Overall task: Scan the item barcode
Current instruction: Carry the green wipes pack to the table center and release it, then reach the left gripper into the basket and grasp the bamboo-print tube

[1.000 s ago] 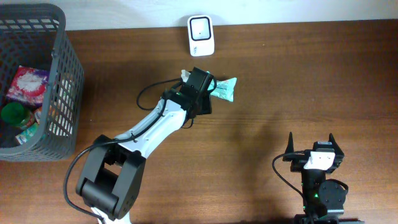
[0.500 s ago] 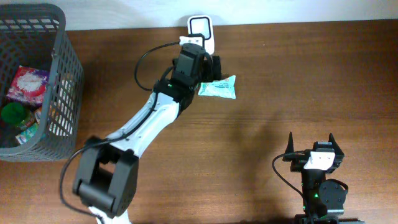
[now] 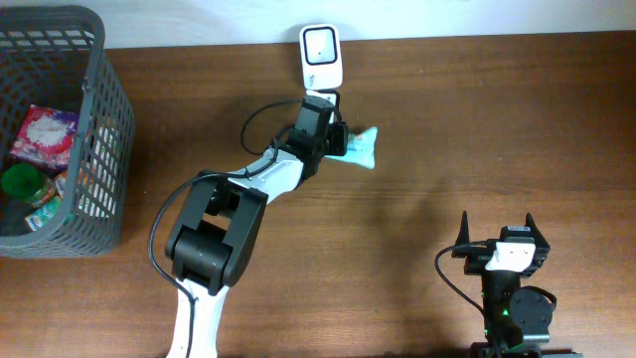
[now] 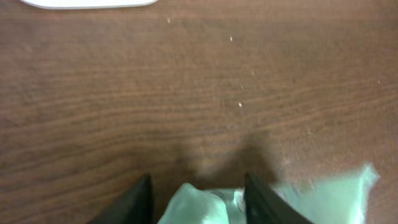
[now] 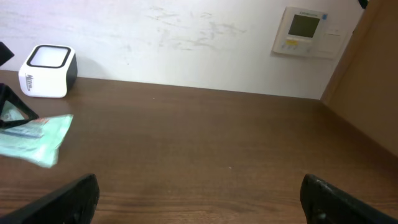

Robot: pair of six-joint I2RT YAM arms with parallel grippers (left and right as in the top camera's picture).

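Packet (image 3: 363, 147) hung just off the tabletop (image 3: 497, 119), near the scanner (image 3: 321, 55) at its 5 o'clock, likely kept close so the barcode could be turned toward the window. Left gripper (image 4: 198, 198) pinched its 9 o'clock end. Right gripper (image 3: 497, 234) waited released at 5 o'clock, well apart.

- A dark brown wooden table (image 3: 477, 119) with visible grain.
- A white wall (image 5: 186, 37) rises behind the table.
- A pale control panel (image 5: 306, 31) hangs on it, above the table.
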